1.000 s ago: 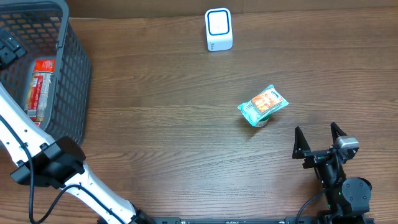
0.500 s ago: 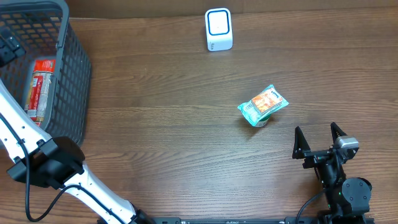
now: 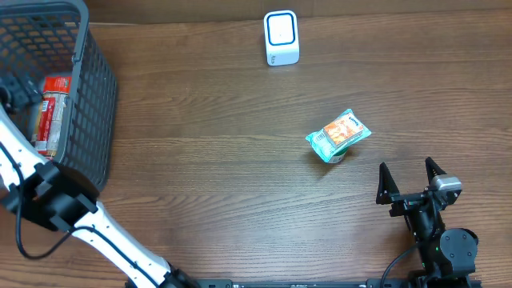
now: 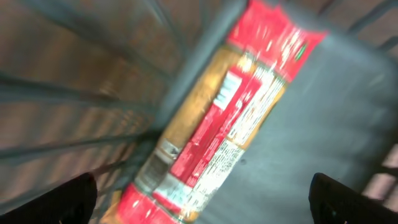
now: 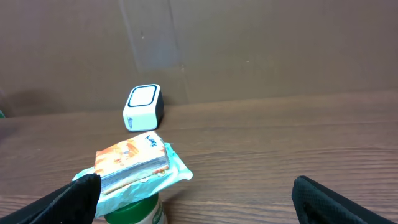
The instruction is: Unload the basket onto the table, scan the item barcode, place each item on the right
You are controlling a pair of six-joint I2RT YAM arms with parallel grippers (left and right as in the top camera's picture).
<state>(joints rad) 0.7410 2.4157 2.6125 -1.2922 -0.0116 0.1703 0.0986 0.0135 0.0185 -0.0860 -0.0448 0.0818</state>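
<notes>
At the far left a grey mesh basket (image 3: 98,96) stands on the wooden counter (image 3: 208,160). A red packet (image 3: 53,112) lies flat on its floor, close to the right wall. The left arm reaches down into the basket. Its wrist view is blurred, but it shows the left gripper (image 4: 211,202) directly above the packet (image 4: 224,124). The fingers (image 4: 68,199) are spread wide, one at each lower corner, and nothing sits between them. Whether they touch the packet cannot be told.

Further right, at the back edge of the counter, a small white scanner (image 3: 282,38) stands upright with its blue-framed window on top. Nearer the front and to the right is a green-lidded jar (image 3: 338,136) with an orange-and-teal packet on top, well apart from the scanner.

At the lower right the right gripper (image 3: 407,166) hangs in front of the jar and to its right. Its fingers are released and wide apart, and they hold nothing. Its wrist view looks over the jar (image 5: 134,168) toward the scanner (image 5: 143,106).
</notes>
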